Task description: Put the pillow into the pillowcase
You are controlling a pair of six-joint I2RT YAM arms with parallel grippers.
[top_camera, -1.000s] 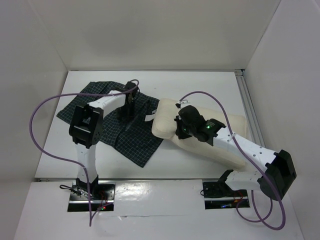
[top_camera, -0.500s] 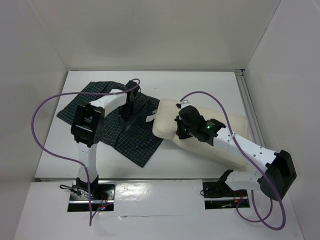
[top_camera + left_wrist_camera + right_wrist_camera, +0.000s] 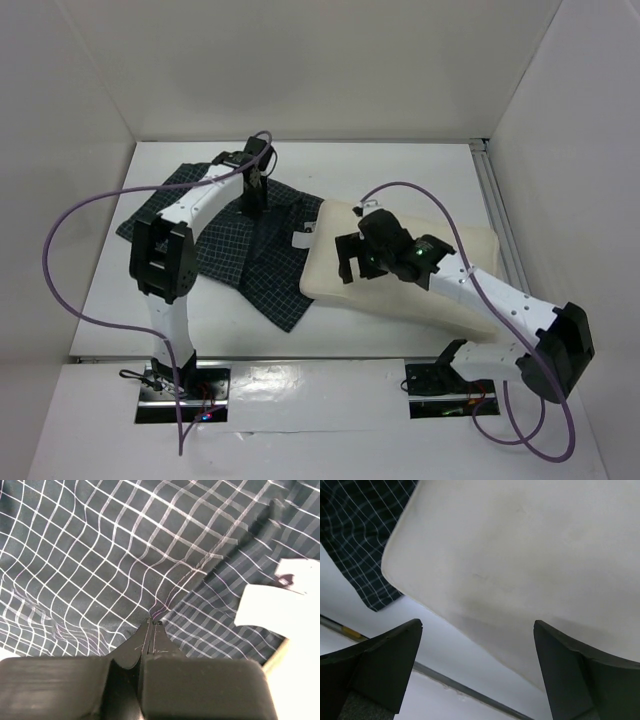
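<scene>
Our left gripper [image 3: 152, 625] pinched a fold of the pillowcase [image 3: 100, 555], jaws pressed together on it. Our right gripper [image 3: 477, 624] hung with jaws spread wide just over the pillow [image 3: 520, 545] — at its end beside the pillowcase, long axis running away from it — so this arm was nearer.

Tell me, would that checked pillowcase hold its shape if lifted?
Probably not: the pillowcase lies wrinkled and folded, so it likely droops. Where the left gripper pinches it, the cloth puckers into a thin ridge, suggesting light, limp fabric.
</scene>
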